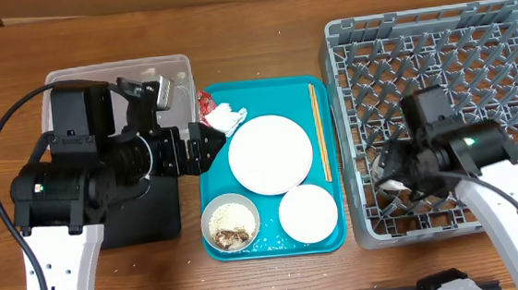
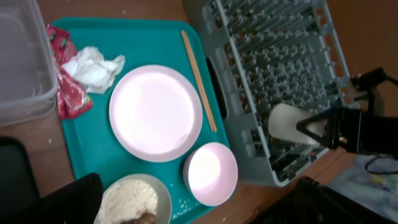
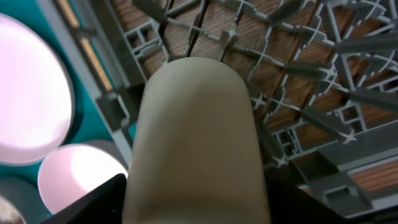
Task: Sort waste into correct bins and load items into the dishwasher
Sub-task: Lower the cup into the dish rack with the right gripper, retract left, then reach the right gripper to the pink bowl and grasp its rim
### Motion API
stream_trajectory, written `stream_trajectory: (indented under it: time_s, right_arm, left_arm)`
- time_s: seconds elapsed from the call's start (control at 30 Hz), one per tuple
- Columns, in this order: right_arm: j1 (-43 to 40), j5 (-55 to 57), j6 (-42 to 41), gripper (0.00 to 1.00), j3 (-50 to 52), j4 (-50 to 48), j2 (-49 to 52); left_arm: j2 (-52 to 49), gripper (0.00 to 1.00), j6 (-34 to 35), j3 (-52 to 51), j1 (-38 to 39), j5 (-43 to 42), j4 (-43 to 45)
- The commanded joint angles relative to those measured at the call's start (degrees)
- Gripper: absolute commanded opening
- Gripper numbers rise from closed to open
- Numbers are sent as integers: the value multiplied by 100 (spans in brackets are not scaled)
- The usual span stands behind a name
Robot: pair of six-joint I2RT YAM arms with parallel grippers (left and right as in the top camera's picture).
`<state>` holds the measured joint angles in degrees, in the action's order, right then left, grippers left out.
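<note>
The large white plate [image 1: 270, 153], the rice bowl with brown scraps [image 1: 230, 223], the pink-lined bowl [image 1: 308, 212] and the chopsticks [image 1: 319, 131] lie on the teal tray [image 1: 264, 89]. The red wrapper [image 1: 205, 101] and the white napkin [image 1: 225, 120] lie at its far left corner. My left gripper [image 1: 211, 141] is open and empty at the tray's left edge, near the napkin. My right gripper [image 1: 393, 179] is opening around a cream cup [image 3: 196, 124], low over the near left part of the grey dish rack [image 1: 436, 38].
The clear tub [image 1: 175, 73] stands at the far left, and the black tray [image 1: 149, 218] lies in front of it, both partly under my left arm. The rack fills the right side of the table. Bare wood runs along the near edge.
</note>
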<state>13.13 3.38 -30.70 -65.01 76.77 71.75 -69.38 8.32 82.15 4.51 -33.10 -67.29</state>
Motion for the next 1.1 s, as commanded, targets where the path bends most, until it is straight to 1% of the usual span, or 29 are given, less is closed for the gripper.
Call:
stream_trajectory:
  time_s: [0.0, 0.07, 0.17, 0.27, 0.37, 0.5, 0.57, 0.67, 0.77, 0.87, 0.97, 1.07]
  right_arm:
    - [-31, -109, -42, 77, -107, -17, 142]
    - [-31, -247, -42, 77, -136, -20, 116]
    - [-17, -269, -28, 79, -315, -31, -31]
    - [173, -713, 542, 79, -518, -260, -247]
    - [678, -1187, 997, 77, -560, -619, -459]
    - [1539, -1141, 1082, 75, -535, -682, -426]
    - [1967, -1012, 1078, 75, -446, -675, -284]
    - [2389, -597, 949, 72, -201, -717, 26]
    - [2592, -188, 955, 72, 109, -1008, 472]
    - [2603, 177, 1224, 72, 245, -1355, 988]
    - [2608, 142, 1543, 63, 245, -1650, 1462]
    - [2614, 61, 1862, 62, 245, -1797, 1823]
  left_arm:
    - [81, 100, -192, 103, 0, 210, -79]
    - [201, 100, -188, 195, 0, 507, -160]
    - [470, 100, -31, 466, 0, 1270, -229]
    - [704, 100, 122, 710, 0, 1773, -236]
    - [949, 100, 380, 802, 0, 2256, -264]
    - [1261, 100, 1023, 802, 0, 3139, -457]
    - [1405, 100, 1174, 802, 0, 3427, -544]
    - [1572, 100, 1231, 802, 0, 3681, -629]
    - [1624, 100, 1228, 802, 0, 3762, -702]
    - [1604, 100, 1228, 800, 0, 3759, -778]
    - [1600, 100, 1226, 800, 0, 3757, -859]
    - [1598, 100, 1228, 800, 0, 3757, -879]
